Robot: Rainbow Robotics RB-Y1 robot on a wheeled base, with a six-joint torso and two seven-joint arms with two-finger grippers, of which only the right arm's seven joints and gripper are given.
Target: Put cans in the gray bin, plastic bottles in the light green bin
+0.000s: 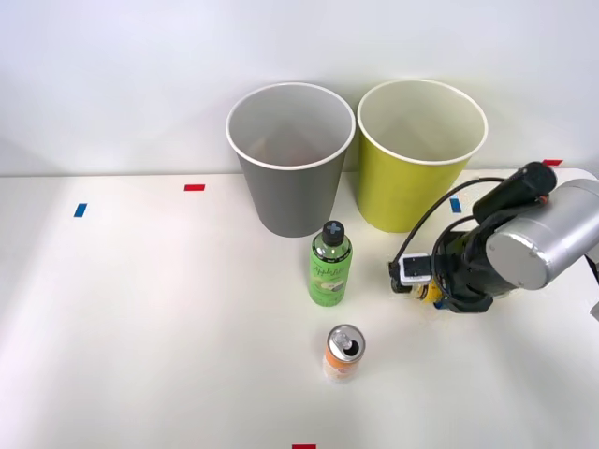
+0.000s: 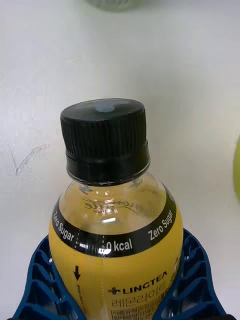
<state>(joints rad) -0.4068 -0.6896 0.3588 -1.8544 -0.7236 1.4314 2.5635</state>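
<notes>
Claw (image 2: 116, 292): right arm's blue ribbed fingers (image 2: 42, 285) closed against both sides of the yellow plastic bottle; in the front view the claw (image 1: 423, 288) sits low over the desk at about 3 o'clock from the green bottle.
Yellow plastic bottle: held in the claw. Black ribbed cap, clear shoulder, yellow label below. In the front view only a sliver of yellow (image 1: 432, 295) shows beneath the wrist.
Legible print, yellow bottle: black band reads "Zero Sugar" on both sides and "0 kcal" at centre; below it "LINGTEA" in black with a line of Korean characters under it, and a small downward arrow.
Green bottle (image 1: 329, 264): translucent, black screw cap, pale label; print too small to read. Upright on the desk at 6 o'clock from the gap between the two bins, apart from both.
Orange-white can (image 1: 343, 352): upright, silver pull-tab top, at 6 o'clock from the green bottle, near but not touching it.
Gray bin (image 1: 290, 178): white rim, white interior, upright at the far side of the desk; nothing visible in the part of the interior that shows.
Light green bin (image 1: 412, 182): white rim, pale interior, just beside the gray bin at its 3 o'clock; nothing visible inside.
Desk (image 1: 140, 327): white, with small blue and red tape marks.
</notes>
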